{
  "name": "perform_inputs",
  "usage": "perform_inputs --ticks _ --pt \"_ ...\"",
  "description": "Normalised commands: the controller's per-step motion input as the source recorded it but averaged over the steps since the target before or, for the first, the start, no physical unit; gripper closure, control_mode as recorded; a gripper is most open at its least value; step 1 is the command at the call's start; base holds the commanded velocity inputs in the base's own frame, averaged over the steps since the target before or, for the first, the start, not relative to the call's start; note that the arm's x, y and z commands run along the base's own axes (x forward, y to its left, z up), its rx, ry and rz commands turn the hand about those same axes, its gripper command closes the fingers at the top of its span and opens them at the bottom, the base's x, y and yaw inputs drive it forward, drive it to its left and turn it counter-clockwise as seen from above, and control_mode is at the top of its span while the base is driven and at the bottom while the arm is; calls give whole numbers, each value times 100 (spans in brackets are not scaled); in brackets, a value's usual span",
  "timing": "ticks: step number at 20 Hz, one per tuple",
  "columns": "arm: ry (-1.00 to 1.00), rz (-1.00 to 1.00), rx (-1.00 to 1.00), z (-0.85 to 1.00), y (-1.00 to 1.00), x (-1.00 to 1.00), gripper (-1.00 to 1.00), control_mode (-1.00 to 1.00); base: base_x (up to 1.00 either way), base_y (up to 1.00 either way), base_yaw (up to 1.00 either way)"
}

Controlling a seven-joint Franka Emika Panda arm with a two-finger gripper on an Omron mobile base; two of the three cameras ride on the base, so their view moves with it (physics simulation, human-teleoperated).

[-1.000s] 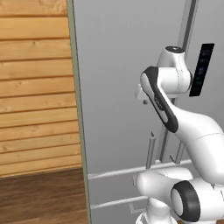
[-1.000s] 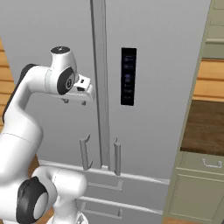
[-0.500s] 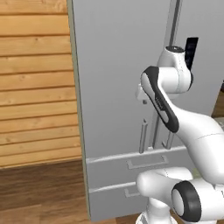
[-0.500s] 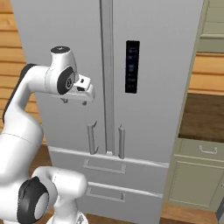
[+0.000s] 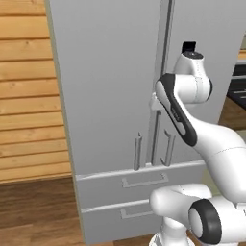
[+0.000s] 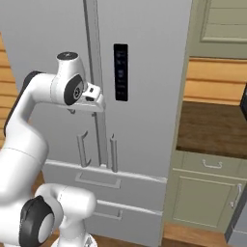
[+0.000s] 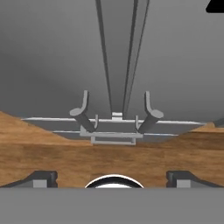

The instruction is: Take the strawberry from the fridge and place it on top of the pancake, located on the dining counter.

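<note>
The robot's gripper (image 7: 112, 177) hangs spread wide with nothing between its fingertips (image 7: 43, 178), pointing down the front of the fridge (image 5: 110, 86), whose double doors are shut. Directly ahead of the gripper, along the seam where the doors meet, the two bar handles (image 7: 83, 113) stand side by side, one to each side of the gap. Beyond their lower ends lie the two drawers (image 5: 139, 181), stacked one under the other, each with its own flat handle. A dark control panel (image 6: 120, 72) sits on the door just beside the hand, on its right. Wooden wall planks (image 5: 29, 96) flank the fridge on the left; green cabinets (image 6: 207, 202) stand off to the right.
</note>
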Motion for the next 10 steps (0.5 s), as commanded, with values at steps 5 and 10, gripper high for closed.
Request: perform_inputs --ticks 5,10 --pt "0 0 0 0 0 0 -100 100 -24 0 -6" --pt "0 0 0 0 0 0 -100 100 -63 0 -8"
